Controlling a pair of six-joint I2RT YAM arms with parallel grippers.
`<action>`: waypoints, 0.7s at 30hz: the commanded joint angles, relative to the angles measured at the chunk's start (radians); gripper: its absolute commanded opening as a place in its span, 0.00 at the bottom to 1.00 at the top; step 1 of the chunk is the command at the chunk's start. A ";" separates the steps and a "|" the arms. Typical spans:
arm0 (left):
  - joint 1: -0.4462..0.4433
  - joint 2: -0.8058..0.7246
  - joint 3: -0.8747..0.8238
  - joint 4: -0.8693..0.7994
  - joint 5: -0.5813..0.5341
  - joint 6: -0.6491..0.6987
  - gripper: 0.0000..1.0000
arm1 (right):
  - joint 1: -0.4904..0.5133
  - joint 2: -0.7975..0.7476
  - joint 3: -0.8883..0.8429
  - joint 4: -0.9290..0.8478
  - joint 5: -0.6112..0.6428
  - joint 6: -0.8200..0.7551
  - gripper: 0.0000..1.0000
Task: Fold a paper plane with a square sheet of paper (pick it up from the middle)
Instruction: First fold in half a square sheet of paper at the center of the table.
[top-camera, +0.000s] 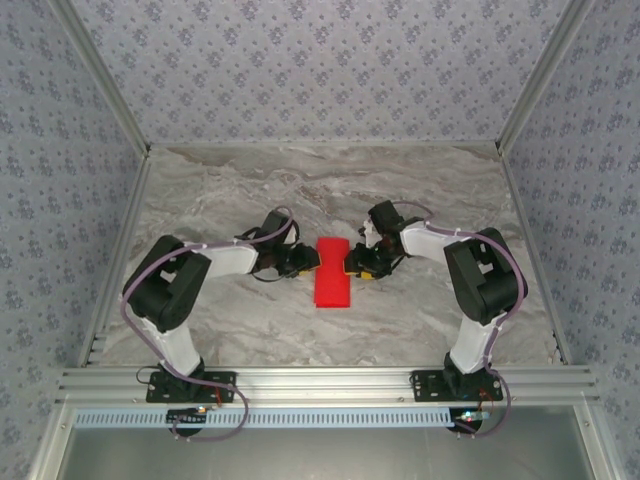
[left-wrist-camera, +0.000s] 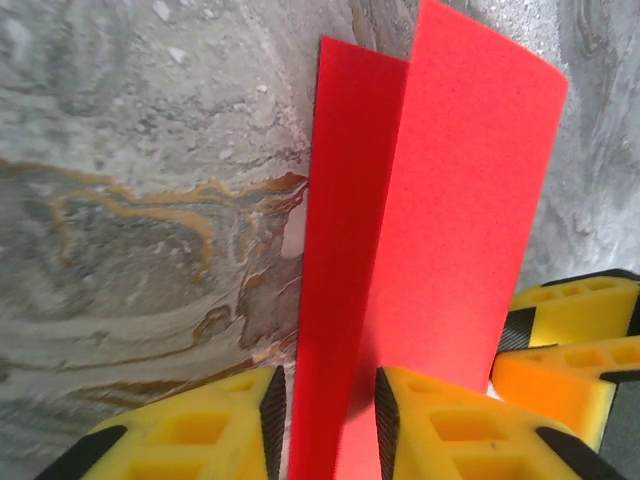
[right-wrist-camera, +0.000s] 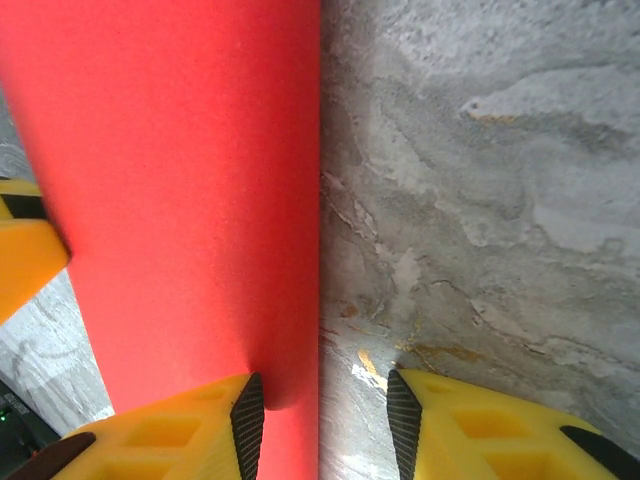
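Two grippers are meeting at one sheet. The left gripper is holding its jaws apart, with two red layers rising between them. The one square sheet of paper, folded over, is lying in the middle of the marble table, between both arms. The right gripper is straddling the sheet's right edge, with its jaws also spread.
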 joint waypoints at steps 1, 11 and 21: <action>0.004 -0.076 0.034 -0.104 -0.059 0.044 0.34 | 0.019 0.035 0.020 -0.015 0.026 -0.006 0.42; -0.011 -0.076 0.018 0.000 0.033 0.037 0.42 | 0.021 0.012 0.034 -0.032 0.027 -0.010 0.42; -0.012 -0.022 0.017 0.035 0.097 0.047 0.51 | 0.012 -0.027 0.026 -0.036 0.017 -0.003 0.43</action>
